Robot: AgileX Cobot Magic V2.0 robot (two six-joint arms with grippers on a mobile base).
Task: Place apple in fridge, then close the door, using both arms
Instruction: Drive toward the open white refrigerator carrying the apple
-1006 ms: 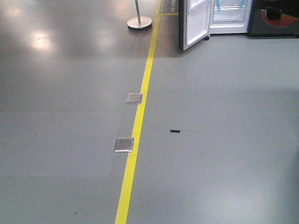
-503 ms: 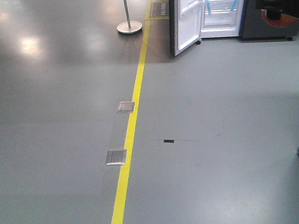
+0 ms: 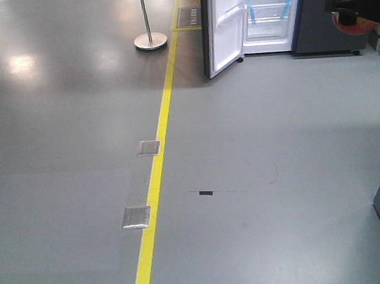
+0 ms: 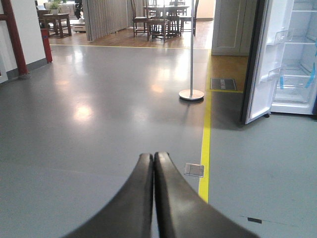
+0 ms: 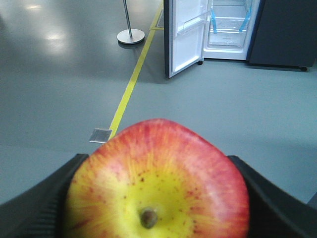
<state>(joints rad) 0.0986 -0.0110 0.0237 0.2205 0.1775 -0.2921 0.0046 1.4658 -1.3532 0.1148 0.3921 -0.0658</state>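
- The glossy grey floor (image 3: 54, 165) fills most of the front view, with light glare at upper left.
- The tall dark grey fridge (image 3: 270, 35) stands at the far end, well apart from both arms. Its white inside is exposed, with blue tape strips on the shelves.
- Its tall door (image 3: 224, 27), white inside with clear bins, hangs wide open to the left.
- A plain dark grey flat panel (image 3: 322, 35) stands just right of the fridge.
- A yellow painted line (image 3: 157, 160) runs along the floor toward the fridge's left side.
- A metal post on a round base (image 3: 150, 39) stands left of the line.
- The black left gripper (image 4: 153, 156) has its fingers pressed together on nothing.
- The black right gripper (image 5: 156, 157) is clamped on the apple, one finger on each side.
- The small round apple (image 5: 158, 183), red with a yellow patch, is held above the floor, facing the open fridge.
- Two square metal floor plates (image 3: 136, 216) lie beside the line.
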